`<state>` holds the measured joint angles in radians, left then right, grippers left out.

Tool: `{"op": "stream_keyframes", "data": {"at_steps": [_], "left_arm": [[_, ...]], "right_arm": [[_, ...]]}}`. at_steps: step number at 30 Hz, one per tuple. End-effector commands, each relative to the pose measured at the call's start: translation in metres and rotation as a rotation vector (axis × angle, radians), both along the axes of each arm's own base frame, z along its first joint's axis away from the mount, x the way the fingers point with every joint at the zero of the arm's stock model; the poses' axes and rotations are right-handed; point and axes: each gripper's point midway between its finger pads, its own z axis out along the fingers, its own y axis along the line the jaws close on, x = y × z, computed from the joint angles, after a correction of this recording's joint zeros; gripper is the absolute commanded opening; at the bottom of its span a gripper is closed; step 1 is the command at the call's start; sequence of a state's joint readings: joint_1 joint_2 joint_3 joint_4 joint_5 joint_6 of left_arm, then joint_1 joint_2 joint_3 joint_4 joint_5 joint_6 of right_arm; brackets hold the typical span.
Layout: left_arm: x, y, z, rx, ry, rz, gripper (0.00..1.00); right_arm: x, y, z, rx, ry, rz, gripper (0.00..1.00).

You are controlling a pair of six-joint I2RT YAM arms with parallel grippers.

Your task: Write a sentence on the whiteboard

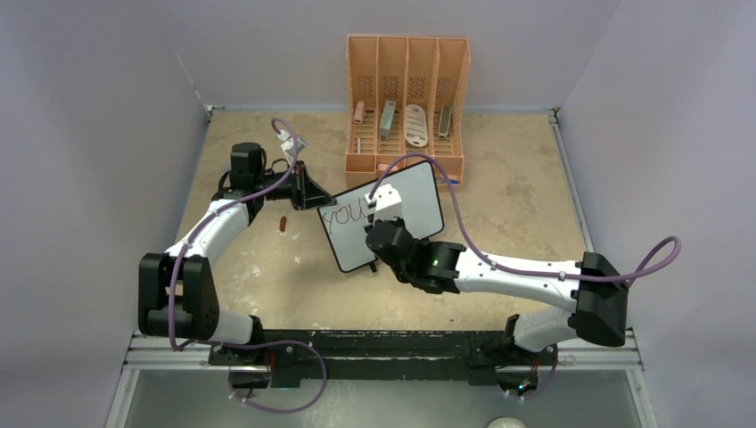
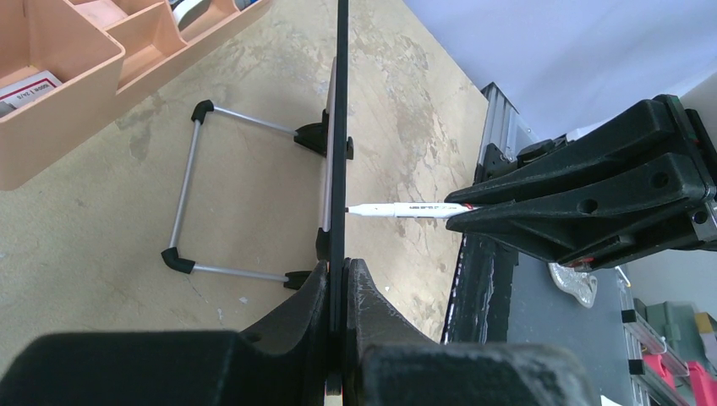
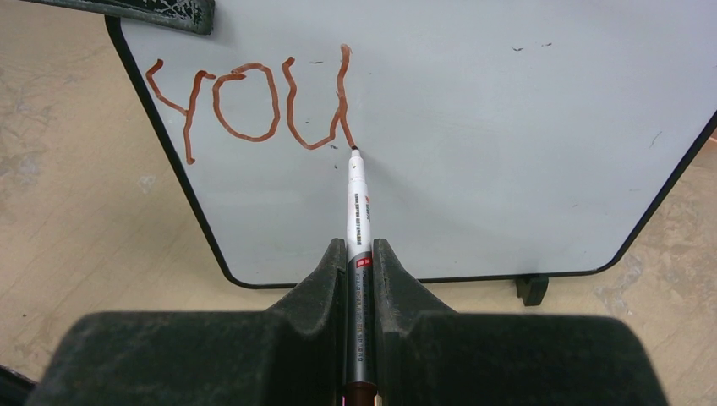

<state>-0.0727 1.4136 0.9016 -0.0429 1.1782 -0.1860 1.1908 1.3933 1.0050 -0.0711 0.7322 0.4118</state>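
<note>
While my left hand is clamped tight on the edge of the whiteboard, my right hand is closed around a marker, with the tip touching the board right at the bottom of the U's last stroke. The sentence only reads "YOU" at this point, in red-brown letters up near the board's top left corner. The board stands mid-counter, just in front of the orange organizer.

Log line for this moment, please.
left gripper: shut on whiteboard edge | right gripper: shut on marker, tip at U | sentence: only YOU written
</note>
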Motion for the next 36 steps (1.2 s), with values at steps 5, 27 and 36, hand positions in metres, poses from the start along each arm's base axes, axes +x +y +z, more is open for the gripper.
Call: {"op": "stream_keyframes", "data": {"at_steps": [5, 27, 36], "left_arm": [[0.001, -0.003, 0.015, -0.010, -0.058, -0.034, 0.00], [0.001, -0.003, 0.014, -0.008, -0.055, -0.032, 0.00], [0.001, -0.003, 0.012, -0.008, -0.051, -0.033, 0.00]], "right_arm": [[0.002, -0.011, 0.015, 0.052, -0.023, -0.037, 0.00], [0.021, -0.040, 0.046, 0.162, -0.088, -0.095, 0.00], [0.025, -0.035, 0.051, 0.183, -0.107, -0.087, 0.00]]}}
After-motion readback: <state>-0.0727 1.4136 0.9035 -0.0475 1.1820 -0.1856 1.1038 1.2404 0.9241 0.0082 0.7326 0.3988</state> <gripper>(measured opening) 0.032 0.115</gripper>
